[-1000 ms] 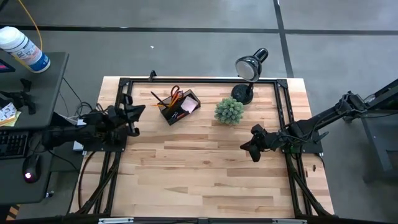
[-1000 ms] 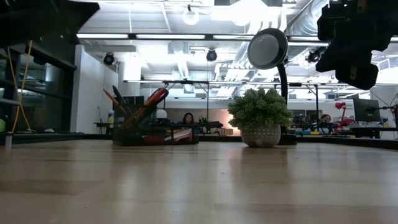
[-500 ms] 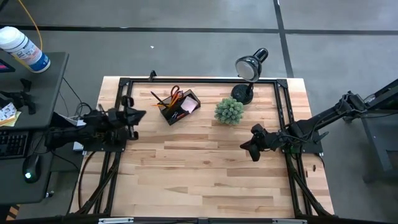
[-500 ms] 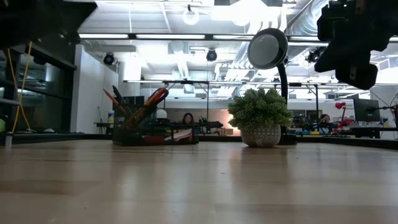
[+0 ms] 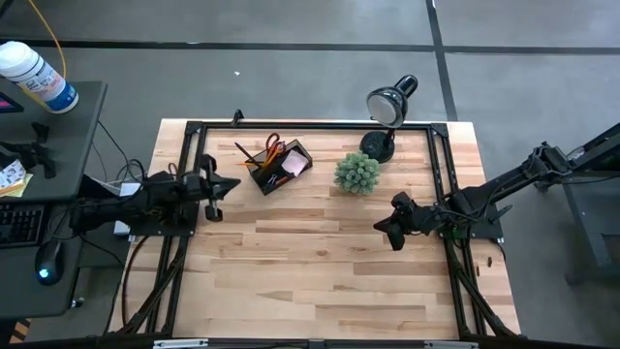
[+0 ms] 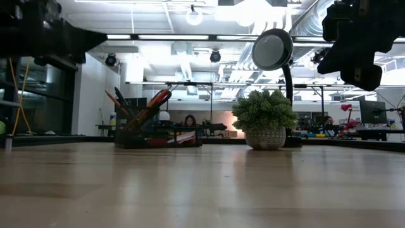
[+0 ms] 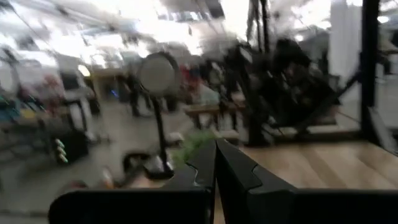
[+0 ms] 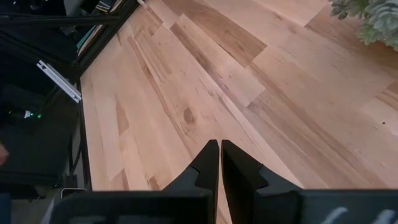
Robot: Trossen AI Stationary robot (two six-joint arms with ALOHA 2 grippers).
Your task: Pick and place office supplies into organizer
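The dark organizer stands on the table's far part, left of the middle. Orange-handled scissors, pencils and a pink sticky-note pad sit in it. In the low view the organizer shows with the scissors sticking up and leaning. My left gripper is shut and hangs above the table's left edge, left of the organizer, holding nothing. My right gripper is shut and hovers over the table's right half, in front of the plant. Its wrist view shows the shut fingers over bare wood.
A green spiky plant in a pale pot stands right of the organizer. A black desk lamp stands behind it at the far edge. A black frame runs along the table's far, left and right sides. Bare wood fills the near half.
My left gripper has sunk a little, barely shifting sideways, and has turned slightly. Its arm now shows at the upper left of the low view. The right arm and the things on the table have kept still.
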